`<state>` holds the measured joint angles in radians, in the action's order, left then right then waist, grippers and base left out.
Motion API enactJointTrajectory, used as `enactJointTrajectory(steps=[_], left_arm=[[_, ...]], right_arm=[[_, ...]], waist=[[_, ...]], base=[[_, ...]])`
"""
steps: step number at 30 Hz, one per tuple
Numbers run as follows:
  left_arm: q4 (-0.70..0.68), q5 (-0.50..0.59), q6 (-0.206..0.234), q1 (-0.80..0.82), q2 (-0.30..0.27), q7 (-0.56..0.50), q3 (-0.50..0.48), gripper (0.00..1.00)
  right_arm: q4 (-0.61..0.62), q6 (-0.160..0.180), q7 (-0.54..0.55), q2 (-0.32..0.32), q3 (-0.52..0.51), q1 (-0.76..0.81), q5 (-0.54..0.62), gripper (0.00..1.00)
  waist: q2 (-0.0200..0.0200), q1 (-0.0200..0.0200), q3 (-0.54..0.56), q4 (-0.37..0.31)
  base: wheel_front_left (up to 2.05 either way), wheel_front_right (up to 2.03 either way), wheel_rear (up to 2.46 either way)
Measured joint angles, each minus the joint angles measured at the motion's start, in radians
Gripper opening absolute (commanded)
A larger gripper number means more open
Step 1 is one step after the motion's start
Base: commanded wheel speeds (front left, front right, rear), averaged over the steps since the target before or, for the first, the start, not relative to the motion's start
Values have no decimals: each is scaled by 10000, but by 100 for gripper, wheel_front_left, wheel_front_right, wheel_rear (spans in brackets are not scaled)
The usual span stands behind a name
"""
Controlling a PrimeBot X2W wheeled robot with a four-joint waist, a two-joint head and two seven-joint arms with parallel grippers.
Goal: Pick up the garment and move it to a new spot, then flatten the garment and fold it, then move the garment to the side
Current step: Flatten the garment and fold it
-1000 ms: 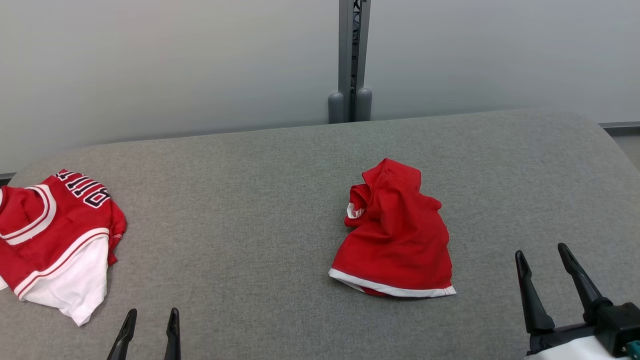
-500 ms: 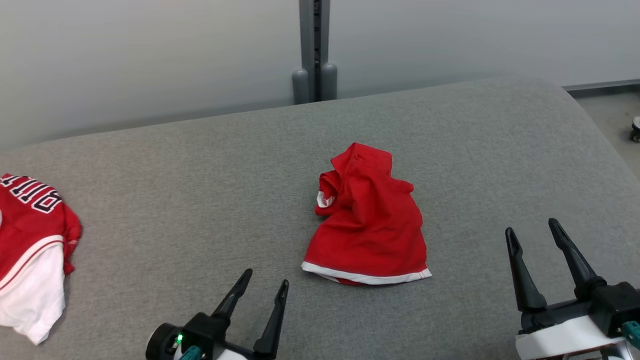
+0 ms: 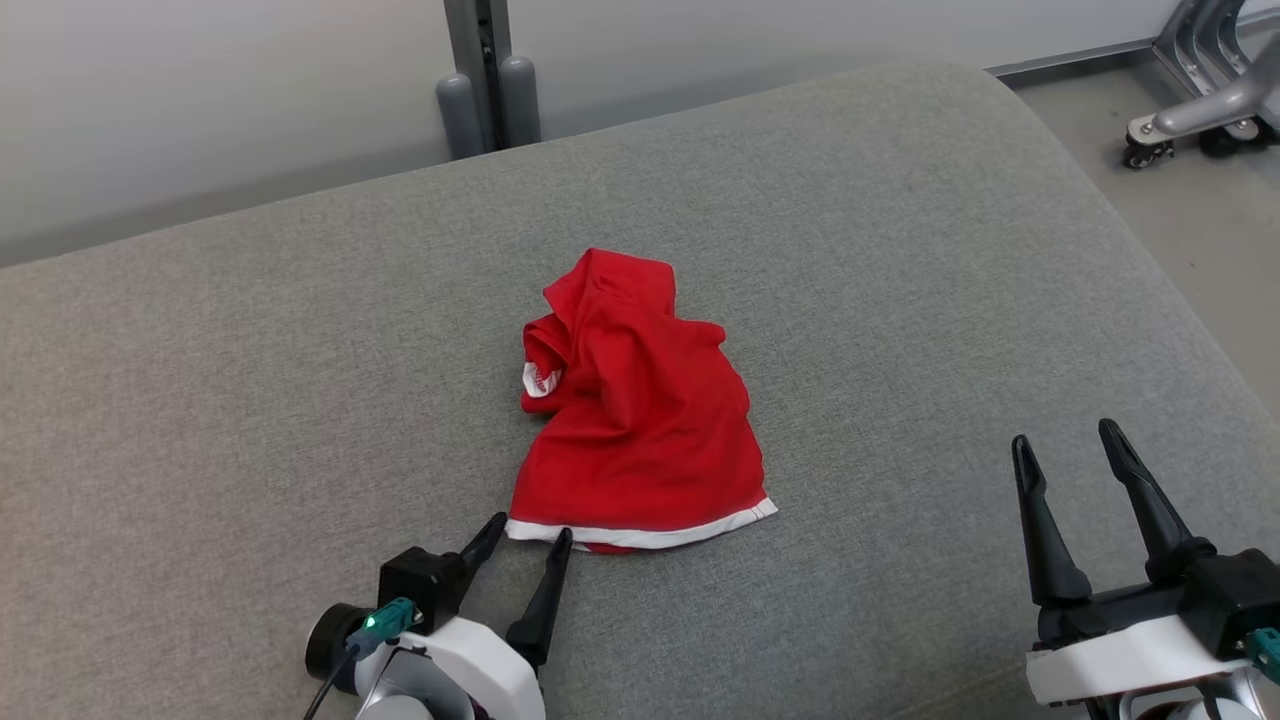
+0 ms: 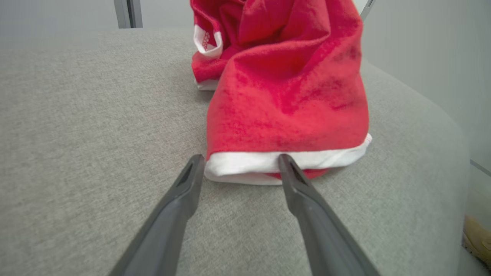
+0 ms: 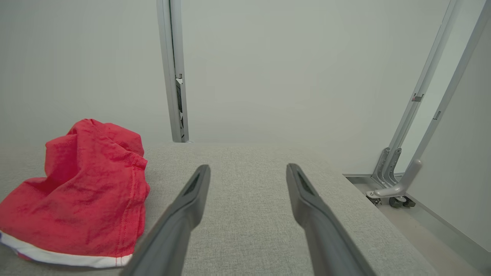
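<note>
The crumpled red garment [image 3: 640, 430] lies in the middle of the grey cushion [image 3: 900, 250], not lifted yet; all 3 steps remain. The left gripper [image 3: 531, 527], fingers apart, is at its white hem [image 4: 245, 165]; the right gripper [image 3: 1063, 433] is spread and empty.

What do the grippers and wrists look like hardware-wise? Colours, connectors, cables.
Matching pair: left gripper and right gripper each have two long, tapering black fingers on a black block, backed by a white wrist shell. Left wrist has a teal connector with a green light, a black cable and a round black housing. Right wrist also shows a teal part.
</note>
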<state>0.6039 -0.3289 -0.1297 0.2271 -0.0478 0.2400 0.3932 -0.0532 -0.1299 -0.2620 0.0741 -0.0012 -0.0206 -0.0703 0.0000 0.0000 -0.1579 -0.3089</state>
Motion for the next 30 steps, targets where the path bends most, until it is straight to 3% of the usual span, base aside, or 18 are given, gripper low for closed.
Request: enactJointTrajectory(steps=[1,3,4,5,6,12,22,30], left_arm=[[113,-23,0,74,-12,27,8,100],[270,-96,0,169,-25,71,33,68],[290,-167,0,197,-25,82,86,43],[278,-240,0,245,-44,92,196,26],[240,-345,0,291,-50,121,320,0],[-445,-1091,-2,327,-136,178,867,0],[-2385,-1724,109,215,-698,86,376,0],[-5033,-1954,913,-242,-1618,-1457,-107,0]], right_arm=[[-2,0,0,-6,-2,-4,0,100],[-4,0,0,-13,-10,-4,0,100],[-4,0,0,-19,-29,-7,0,100],[-2,0,0,-29,-56,-12,0,100],[-2,0,0,-33,-90,-15,2,100],[-2,0,0,-59,-125,-48,2,100],[-12,0,0,-12,-167,57,10,100],[-56,0,0,-13,-130,117,12,100]], waist=[[0,0,-23,-46],[0,0,-59,-86],[0,0,-73,-85],[0,0,-82,-73],[0,0,-87,-49],[0,0,-52,197],[0,0,171,690],[0,0,402,1099]], base=[[0,0,0],[0,0,0],[0,0,0],[0,0,0],[0,0,0],[0,0,0],[0,0,0],[0,0,0]])
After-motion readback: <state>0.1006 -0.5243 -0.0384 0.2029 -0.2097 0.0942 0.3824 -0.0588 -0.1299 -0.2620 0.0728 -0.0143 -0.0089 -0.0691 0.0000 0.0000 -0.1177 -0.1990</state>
